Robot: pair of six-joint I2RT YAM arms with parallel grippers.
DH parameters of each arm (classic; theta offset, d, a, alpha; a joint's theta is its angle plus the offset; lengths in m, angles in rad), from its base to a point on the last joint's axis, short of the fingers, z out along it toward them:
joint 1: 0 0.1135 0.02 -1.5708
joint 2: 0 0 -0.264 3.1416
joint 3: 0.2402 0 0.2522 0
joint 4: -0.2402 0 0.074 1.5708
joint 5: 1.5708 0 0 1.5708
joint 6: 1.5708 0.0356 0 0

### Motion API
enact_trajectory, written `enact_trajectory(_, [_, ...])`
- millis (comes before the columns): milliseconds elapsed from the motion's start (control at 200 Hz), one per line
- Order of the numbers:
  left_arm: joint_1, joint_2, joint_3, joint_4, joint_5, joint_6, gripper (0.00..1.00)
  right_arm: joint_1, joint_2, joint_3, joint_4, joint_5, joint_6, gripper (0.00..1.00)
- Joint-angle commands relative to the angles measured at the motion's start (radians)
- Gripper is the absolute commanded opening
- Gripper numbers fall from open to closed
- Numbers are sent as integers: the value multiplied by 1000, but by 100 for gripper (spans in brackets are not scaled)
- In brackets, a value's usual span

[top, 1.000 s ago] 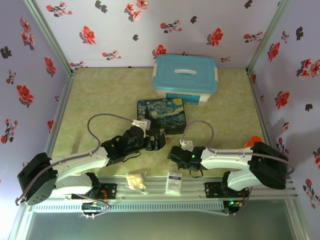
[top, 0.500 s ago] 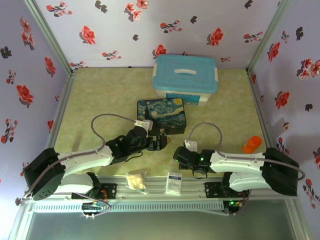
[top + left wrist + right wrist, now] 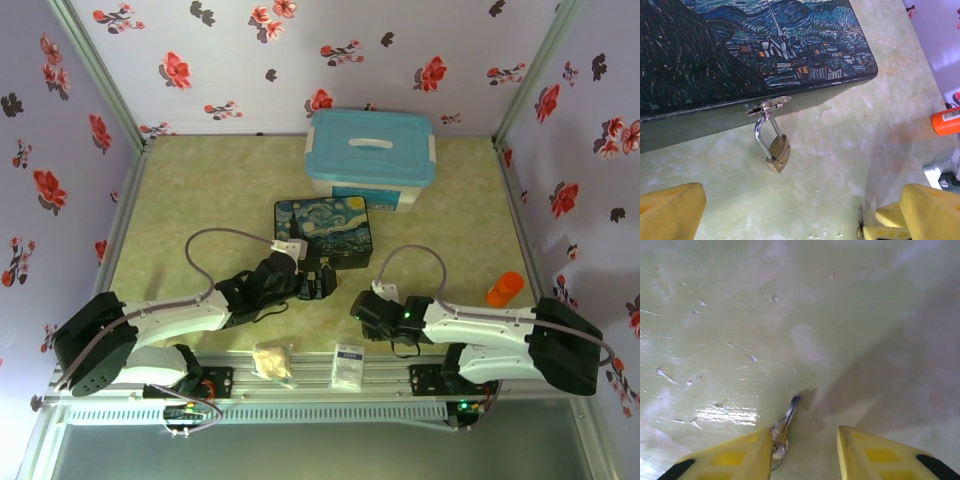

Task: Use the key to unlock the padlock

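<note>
Painted box (image 3: pixel 323 232) sits mid-frame.
L gripper (image 3: pixel 800 212) spread wide, empty; R gripper (image 3: pixel 800 450) partly open, gripping nothing. Padlock (image 3: pixel 778 152) hangs off box clasp (image 3: pixel 769 106), frame centre; key (image 3: pixel 787 420) on table (image 3: pixel 790 315), bottom centre, btwn R fingers (image 3: pixel 735 457).

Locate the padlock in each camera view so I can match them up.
Left wrist: the padlock hangs from the painted box's clasp, just left of centre.
Top external: too small to make out; look at the box's near edge, by the left gripper.
Shared landmark: the painted box.
</note>
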Motion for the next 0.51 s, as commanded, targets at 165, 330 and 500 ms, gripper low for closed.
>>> enact_trajectory(165, [7, -5, 1, 28, 12, -9, 100, 4, 43, 60, 7, 15, 57, 41])
enact_trajectory(330, [7, -7, -6, 33, 10, -11, 100, 15, 47, 53, 19, 11, 88, 41])
enact_trajectory(500, [7, 1, -4, 39, 10, -16, 100, 28, 51, 42, 27, 0, 113, 40])
